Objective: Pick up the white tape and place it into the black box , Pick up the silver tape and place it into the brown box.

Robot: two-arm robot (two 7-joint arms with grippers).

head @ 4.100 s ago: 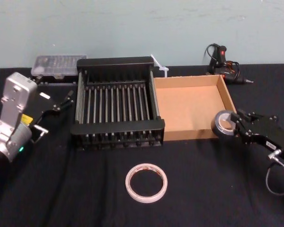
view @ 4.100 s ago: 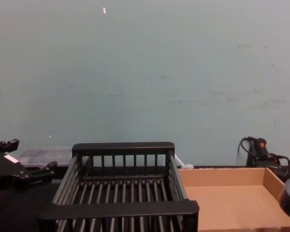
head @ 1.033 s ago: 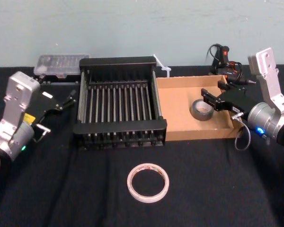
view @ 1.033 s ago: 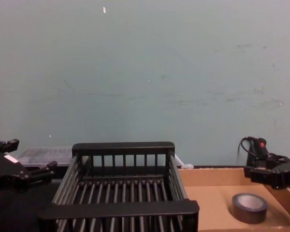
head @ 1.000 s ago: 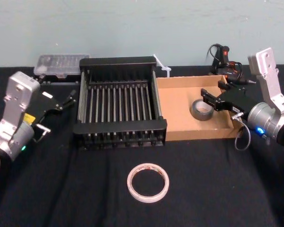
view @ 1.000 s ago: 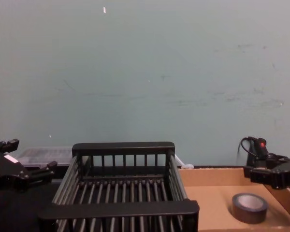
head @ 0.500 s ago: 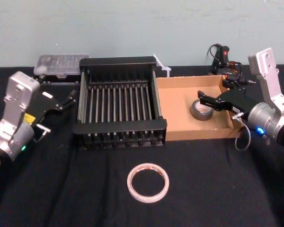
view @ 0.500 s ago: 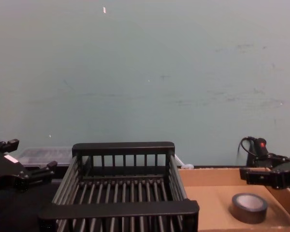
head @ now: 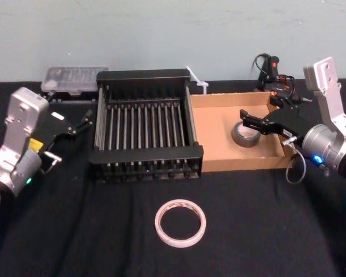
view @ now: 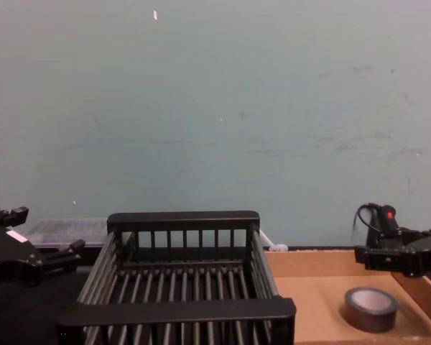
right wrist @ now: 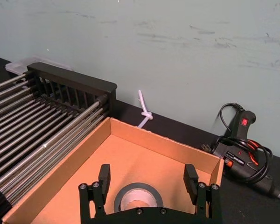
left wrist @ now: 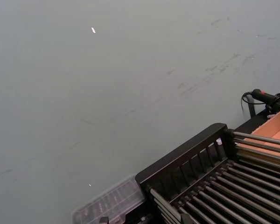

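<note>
1. The chunky dark grey-silver roll of duct tape (head: 246, 134) was pictured lying flat, core upward, on the floor of the shallow brown cardboard tray (head: 217, 135), in its right half; that half of the task was judged done.
2. The right gripper (head: 255, 119) was seen poised over the roll, its two black fingers (right wrist: 104, 176) spread wide to either side and touching nothing; the roll was framed between them in the right wrist view, released.
3. The thin whitish translucent ring of tape with red print on its core (head: 180, 223) was found flat on the black tablecloth (head: 265, 231), alone in front of the black slatted plastic crate (head: 144, 132) and well apart from both arms.
4. The coming move was judged to turn on this: the ring lay near the midline, below the crate's front rim, to the right of and nearer the robot than the left gripper (head: 79, 123), which was held beside the crate's left wall.
5. The left gripper's fingers were seen parted and empty.
6. Being round and flat, the ring offered no long axis; a pinch across one wall of its band from above was thought likely.
7. The crate was shown holding nothing, just behind the ring.
</note>
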